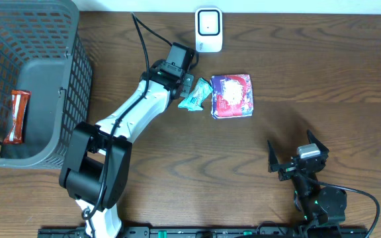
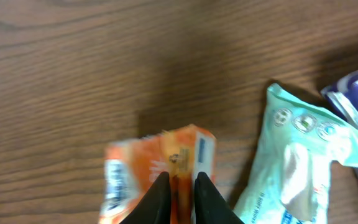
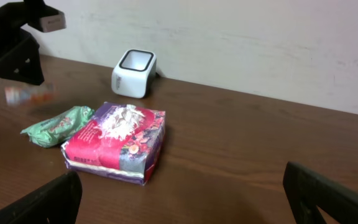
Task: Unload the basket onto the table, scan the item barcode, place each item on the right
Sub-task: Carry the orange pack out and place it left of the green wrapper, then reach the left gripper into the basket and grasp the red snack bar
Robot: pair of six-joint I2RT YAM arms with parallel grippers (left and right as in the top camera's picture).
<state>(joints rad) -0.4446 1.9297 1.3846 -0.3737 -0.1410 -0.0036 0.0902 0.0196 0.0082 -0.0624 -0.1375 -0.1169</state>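
Dark wood-grain tabletop against a pale plaster wall. Near the far edge, a small white box-shaped barcode scanner with a dark-framed window turned upward, probably for passing packets over. Just short of the scanner and to its left, the left gripper, black fingers set narrow and just letting go of a small orange-and-white foil packet. Seemingly just clear of the wood, and hidden under the gripper from overhead. Just beside it, lying flat, a crumpled mint-green plastic packet up against a square purple-and-red soft pack, presumably waiting their turn. At the left edge, a grey plastic mesh basket holding a red-and-white wrapped bar, probably the drop-off for scanned goods. Right gripper near the front edge, well apart from everything, fingers spread wide and empty. Print on all wrappers too blurred or small to read; no brand or barcode made out.
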